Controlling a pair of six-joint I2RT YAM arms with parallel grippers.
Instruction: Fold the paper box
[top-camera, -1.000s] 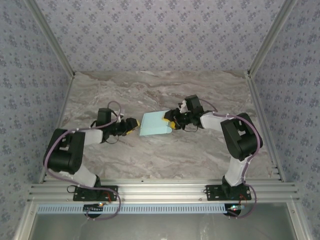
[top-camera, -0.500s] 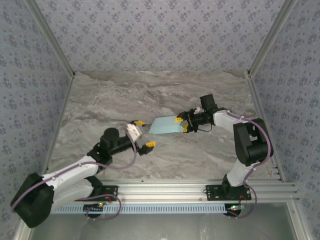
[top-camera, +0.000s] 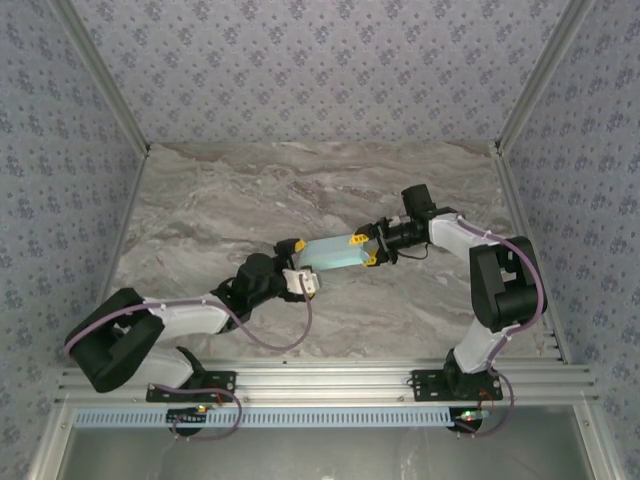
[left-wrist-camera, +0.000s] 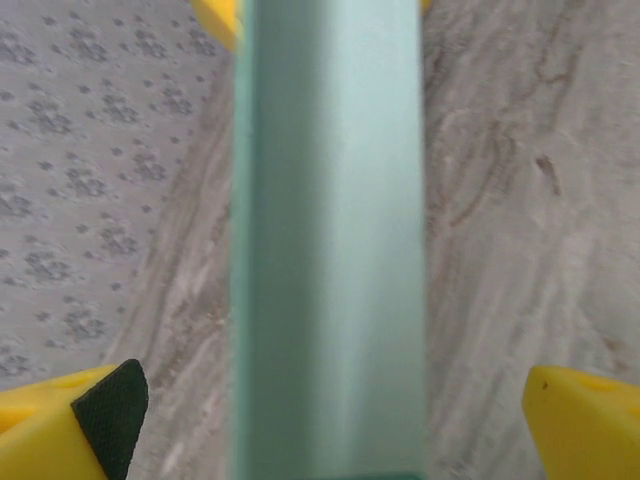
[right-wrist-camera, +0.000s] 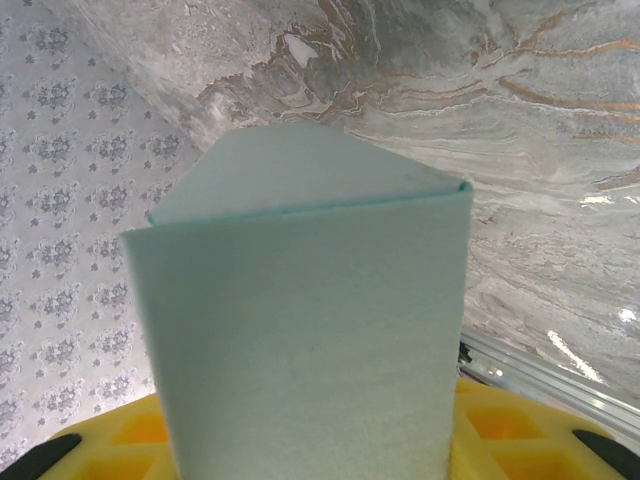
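While the paper box (top-camera: 335, 255) hangs over the middle of the table (top-camera: 200, 200), its long axis running between the two arms, the right gripper (top-camera: 362, 248) is clamped on its right end. The left gripper (top-camera: 302, 265) is nearer the free left end, its fingers (left-wrist-camera: 60, 430) spread wide on either side of it and not touching.

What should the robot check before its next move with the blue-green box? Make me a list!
1. Right claw shut on box: ok.
2. Left claw open wide: ok.
3. Box sits between left fingers: ok.
4. Box touched by left fingers: not ok, gaps on both sides.
5. Box fully folded: cannot tell.
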